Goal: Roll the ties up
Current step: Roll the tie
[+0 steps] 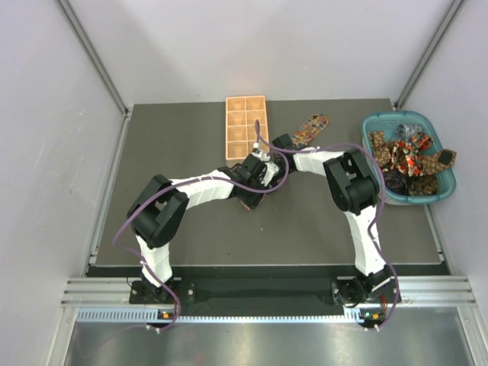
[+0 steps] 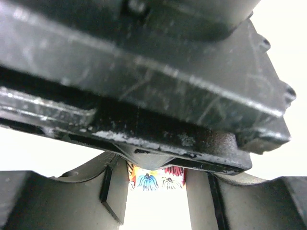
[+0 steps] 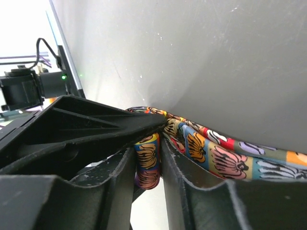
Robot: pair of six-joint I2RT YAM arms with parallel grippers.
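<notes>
Closest to the lens in the right wrist view, the right gripper had its two black plastic fingers opening around a folded loop of a long, narrow fabric necktie printed in orange, red, blue and green. The rest of the cloth trailed away flat along the matte dark grey table.

From above, the necktie's wider pointed end lay on the table between the tan wooden compartment tray and the teal plastic basket. The basket held a heap of other patterned ties. Both arms met at the table's centre, just beside the tray's near end.

The left gripper showed only a small patch of the print between its fingers, beneath a bulky black housing. Whether it pinched the cloth or merely framed it, I could not tell.

The fabric looked light, limp and rather slick, likely to slump and spring open once let go. It would be best held across its full width at the fold, with gentle tension on the loose length while winding.
</notes>
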